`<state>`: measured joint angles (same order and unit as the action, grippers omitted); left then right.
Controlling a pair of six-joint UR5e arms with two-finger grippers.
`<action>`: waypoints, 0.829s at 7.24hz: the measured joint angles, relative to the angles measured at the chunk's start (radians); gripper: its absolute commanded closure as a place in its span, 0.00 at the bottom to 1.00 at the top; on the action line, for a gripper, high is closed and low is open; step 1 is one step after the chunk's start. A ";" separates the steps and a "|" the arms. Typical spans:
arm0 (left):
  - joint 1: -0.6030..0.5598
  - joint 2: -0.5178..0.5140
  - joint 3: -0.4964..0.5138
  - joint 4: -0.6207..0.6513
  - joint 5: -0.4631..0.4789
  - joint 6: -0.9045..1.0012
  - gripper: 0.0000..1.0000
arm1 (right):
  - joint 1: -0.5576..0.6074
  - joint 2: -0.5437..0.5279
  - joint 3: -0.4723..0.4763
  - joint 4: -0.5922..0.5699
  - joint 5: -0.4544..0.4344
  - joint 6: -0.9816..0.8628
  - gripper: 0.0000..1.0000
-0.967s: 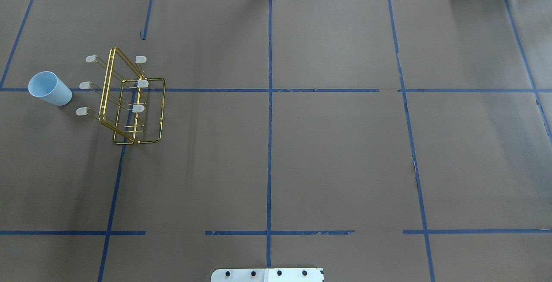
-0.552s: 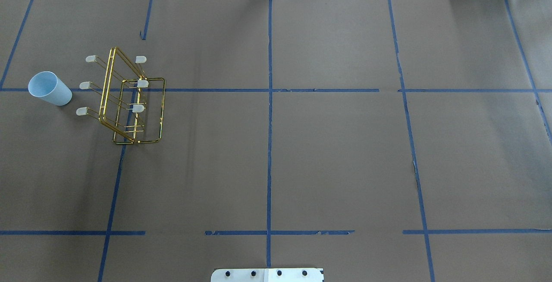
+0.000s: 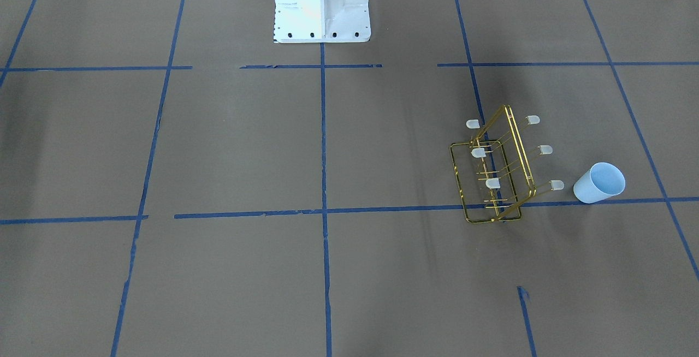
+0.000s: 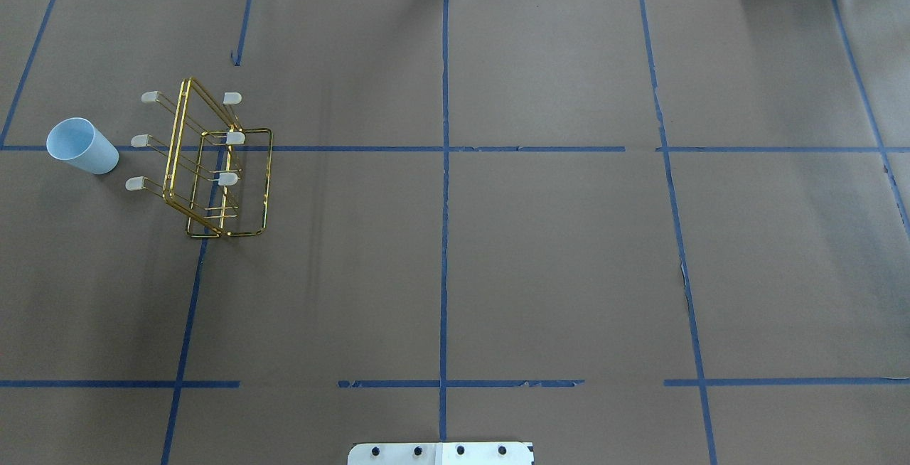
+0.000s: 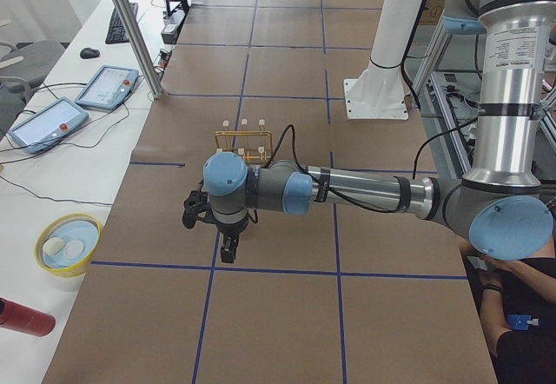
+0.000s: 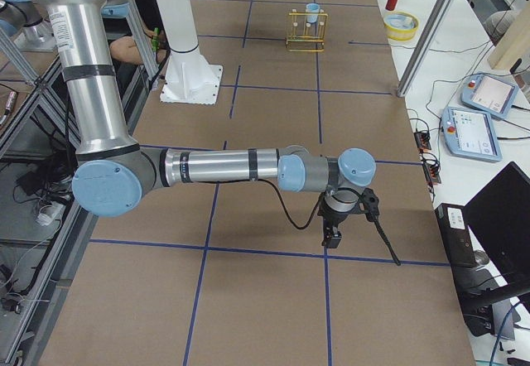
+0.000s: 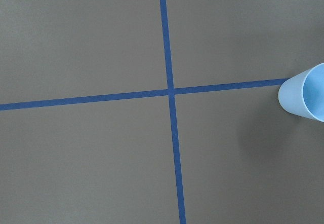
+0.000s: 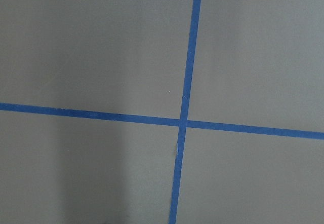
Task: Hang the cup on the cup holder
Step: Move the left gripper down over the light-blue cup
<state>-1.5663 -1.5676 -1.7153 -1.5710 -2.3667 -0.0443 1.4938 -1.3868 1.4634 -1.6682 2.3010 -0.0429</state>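
Note:
The pale blue cup (image 4: 82, 146) stands mouth up on the brown paper at the table's far left, just left of the gold wire cup holder (image 4: 206, 166). Both show in the front view, the cup (image 3: 599, 183) beside the holder (image 3: 493, 182). The cup holder's prongs are bare. The left wrist view catches the cup (image 7: 306, 98) at its right edge. My left gripper (image 5: 228, 249) hangs above the table in front of the holder (image 5: 244, 141); I cannot tell if it is open. My right gripper (image 6: 331, 235) hangs far from the cup (image 6: 312, 12); its state is unclear.
A yellow-rimmed bowl (image 5: 68, 245) and a red bottle (image 5: 26, 316) lie on the white side table beyond the paper's end. Tablets (image 5: 104, 84) and cables lie there too. The robot's white base (image 3: 321, 2) stands mid-table at the near edge.

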 measured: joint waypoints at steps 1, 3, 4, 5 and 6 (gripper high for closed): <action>0.030 0.002 -0.042 -0.015 0.028 -0.074 0.00 | 0.000 0.000 0.000 0.000 0.000 0.000 0.00; 0.171 0.012 -0.104 -0.154 0.164 -0.351 0.00 | 0.000 0.000 0.000 0.000 0.000 0.000 0.00; 0.244 0.017 -0.124 -0.230 0.233 -0.476 0.00 | 0.000 0.000 0.000 0.001 0.000 0.000 0.00; 0.307 0.035 -0.150 -0.295 0.281 -0.550 0.00 | 0.000 0.000 0.000 0.000 0.000 0.000 0.00; 0.363 0.084 -0.177 -0.386 0.330 -0.607 0.00 | 0.000 0.000 0.000 0.000 0.000 0.000 0.00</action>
<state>-1.2034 -1.4833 -1.8928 -1.9575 -2.0363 -0.6512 1.4940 -1.3867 1.4634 -1.6681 2.3010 -0.0430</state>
